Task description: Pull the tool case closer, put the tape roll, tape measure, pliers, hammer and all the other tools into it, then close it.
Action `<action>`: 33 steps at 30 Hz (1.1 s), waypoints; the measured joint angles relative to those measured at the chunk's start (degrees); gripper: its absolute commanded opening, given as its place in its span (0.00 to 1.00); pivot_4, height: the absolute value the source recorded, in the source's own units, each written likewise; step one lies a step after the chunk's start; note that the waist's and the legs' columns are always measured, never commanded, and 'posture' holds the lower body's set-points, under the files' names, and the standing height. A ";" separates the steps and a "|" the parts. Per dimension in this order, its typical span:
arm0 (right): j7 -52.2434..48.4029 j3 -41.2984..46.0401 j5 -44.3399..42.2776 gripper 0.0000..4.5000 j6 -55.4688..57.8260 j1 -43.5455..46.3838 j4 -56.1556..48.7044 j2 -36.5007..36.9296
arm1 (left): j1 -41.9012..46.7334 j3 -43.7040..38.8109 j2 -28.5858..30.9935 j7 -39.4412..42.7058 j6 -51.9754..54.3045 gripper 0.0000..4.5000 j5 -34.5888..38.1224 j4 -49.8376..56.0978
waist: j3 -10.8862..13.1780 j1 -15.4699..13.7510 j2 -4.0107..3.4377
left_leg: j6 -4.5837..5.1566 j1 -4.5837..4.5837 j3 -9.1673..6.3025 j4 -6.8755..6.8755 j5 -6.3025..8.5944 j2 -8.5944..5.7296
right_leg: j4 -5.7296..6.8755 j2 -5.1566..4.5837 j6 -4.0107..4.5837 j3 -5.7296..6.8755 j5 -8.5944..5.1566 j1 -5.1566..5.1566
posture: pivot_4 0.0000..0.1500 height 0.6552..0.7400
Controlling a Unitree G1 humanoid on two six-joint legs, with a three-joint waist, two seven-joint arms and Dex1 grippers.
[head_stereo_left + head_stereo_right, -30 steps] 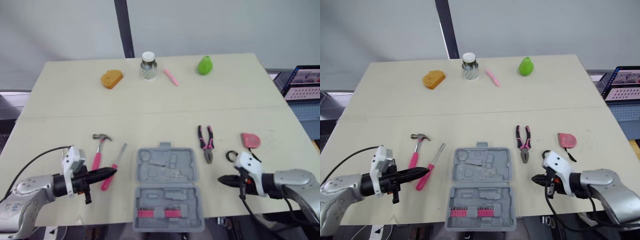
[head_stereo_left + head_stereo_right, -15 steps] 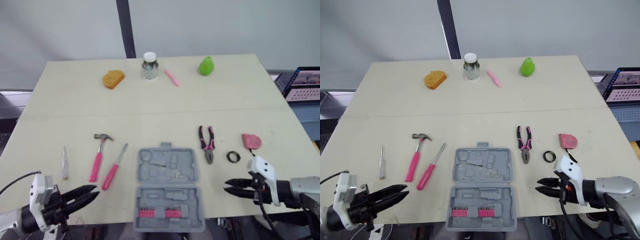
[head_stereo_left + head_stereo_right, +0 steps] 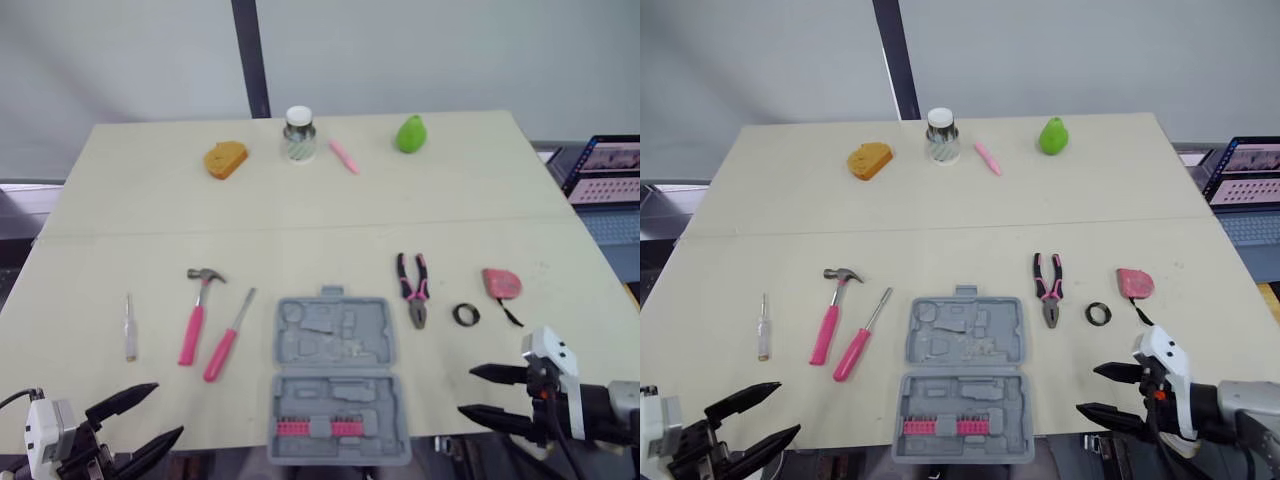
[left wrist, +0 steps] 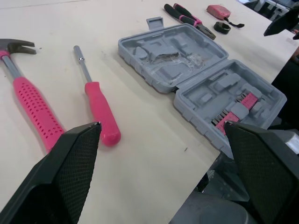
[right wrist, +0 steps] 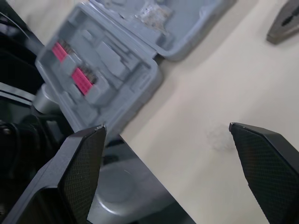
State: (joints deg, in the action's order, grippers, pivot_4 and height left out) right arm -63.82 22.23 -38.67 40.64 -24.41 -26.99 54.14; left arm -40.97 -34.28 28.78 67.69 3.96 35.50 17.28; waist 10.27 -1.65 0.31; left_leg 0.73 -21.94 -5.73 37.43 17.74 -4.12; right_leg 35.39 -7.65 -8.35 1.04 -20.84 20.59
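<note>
Left eye view, we record: left fingers (image 3: 120, 399) spread wide and empty, the arm low at the near edge of the beige surface (image 3: 300, 220); right fingers (image 3: 500, 375) equally wide and empty. Between them lies the open grey plastic tool case (image 3: 335, 378), untouched. Both arms have drawn back and their fingers have opened wider than before.

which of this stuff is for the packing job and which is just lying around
For the job: tool case, hammer, pink screwdriver, small screwdriver, pliers, tape roll, tape measure.
Just lying about: orange object, jar, pink pen, green pear-shaped thing, laptop.
</note>
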 measured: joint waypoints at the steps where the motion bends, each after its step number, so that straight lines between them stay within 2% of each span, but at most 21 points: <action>1: -0.44 0.51 -0.41 0.99 -0.06 -0.07 0.00 0.02 | -0.04 0.26 -0.13 -0.03 -0.38 0.99 -0.07 0.00 | 0.00 -0.02 0.00 | 0.01 0.00 0.00 0.02 0.01 0.00 | -0.01 0.00 -0.01 0.00 0.00 -0.01 | 1.00 0.94; 2: -0.67 0.75 -0.82 0.99 -0.06 0.06 0.03 0.13 | -0.08 0.67 -0.29 -0.07 -0.69 0.99 -0.12 -0.01 | 0.00 -0.04 0.02 | 0.03 -0.01 0.00 0.03 0.02 -0.02 | -0.02 0.00 -0.02 0.02 0.01 -0.05 | 1.00 0.95; 3: -0.82 0.75 -1.08 0.99 -0.03 0.29 0.06 0.16 | -0.07 1.07 -0.57 -0.13 -0.99 0.99 -0.17 -0.01 | 0.06 -0.01 0.02 | 0.23 -0.36 -0.46 -0.02 -0.01 -0.36 | -0.19 -0.19 -0.02 0.82 0.00 -0.51 | 1.00 0.96; 4: -0.91 0.75 -1.13 0.99 -0.03 0.31 0.13 0.15 | -0.07 1.70 -0.67 -0.22 -1.28 0.99 -0.21 0.02 | 0.08 0.57 -0.15 | 0.56 -0.27 -1.13 -0.18 -0.12 -1.09 | -0.51 -0.81 -0.04 2.20 -0.05 -1.16 | 1.00 0.96; 6: -0.94 0.74 -1.12 0.99 -0.25 0.86 0.15 0.18 | -0.07 2.28 -0.92 -0.46 -1.58 0.99 -0.26 0.02 | 0.11 0.83 -0.17 | 0.85 -0.44 -2.01 -0.28 -0.48 -1.75 | -0.58 -1.74 -0.11 4.13 -0.11 -1.71 | 1.00 0.98; 7: -0.94 0.74 -1.08 0.99 -0.53 1.06 0.16 0.18 | -0.07 2.52 -0.94 -0.54 -1.63 0.99 -0.25 0.02 | 0.10 0.97 -0.36 | 0.90 -0.23 -2.75 -0.33 -0.72 -2.03 | -0.60 -2.10 -0.25 4.72 -0.19 -1.88 | 1.00 0.98; 8: -0.94 0.74 -1.08 0.99 -0.73 1.39 0.17 0.13 | -0.10 2.64 -0.95 -0.61 -1.67 0.99 -0.24 0.01 | 0.08 0.68 -0.41 | 0.88 -0.24 -3.36 -0.23 -0.78 -2.06 | -0.51 -2.04 -0.23 4.40 -0.20 -1.73 | 1.00 0.98; 11: -0.98 0.74 -1.09 0.99 -0.99 1.65 0.19 0.07 | -1.07 2.69 -0.97 -0.55 -2.16 0.99 -0.20 0.01 | 0.08 -0.88 -0.40 | 0.55 -0.40 -2.87 -0.19 -0.95 -2.07 | -0.53 -1.90 -0.38 3.43 -0.12 -1.33 | 1.00 0.98; 14: -1.15 0.73 -1.02 0.99 -1.88 1.53 0.25 0.05 | -1.45 2.73 -1.08 -0.37 -2.79 0.99 -0.04 0.02 | 0.08 -1.66 -0.39 | 0.49 -0.46 -2.47 -0.20 -0.90 -1.93 | -0.53 -1.87 -0.44 3.23 -0.09 -1.10 | 1.00 0.98; 25: -0.85 0.71 -0.30 0.99 -2.52 1.56 0.59 0.09 | -1.11 4.10 -0.90 3.85 -8.54 0.99 0.39 1.88 | 0.10 -1.62 -0.36 | 0.61 -0.28 -1.52 -0.17 -0.57 -1.61 | -0.64 -1.66 -0.58 2.48 -0.01 -0.94 | 1.00 0.98; 33: 0.35 0.89 1.89 0.99 -1.81 4.13 2.28 2.35 | 5.50 9.06 1.61 3.31 -10.89 0.99 -0.56 9.09 | 0.10 -1.66 -0.37 | 0.60 -0.27 -1.44 -0.15 -0.52 -1.56 | -0.72 -1.58 -0.64 2.33 0.04 -0.94 | 1.00 0.98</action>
State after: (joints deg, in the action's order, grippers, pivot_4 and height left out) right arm -63.47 23.13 -36.78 38.83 -20.27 -24.71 56.48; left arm -35.48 -25.23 30.39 71.00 -6.93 34.94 26.38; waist 10.37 -3.31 -0.06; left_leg 1.33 -22.21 -7.17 37.28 17.22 -5.68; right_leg 34.67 -9.23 -8.99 3.37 -20.80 19.66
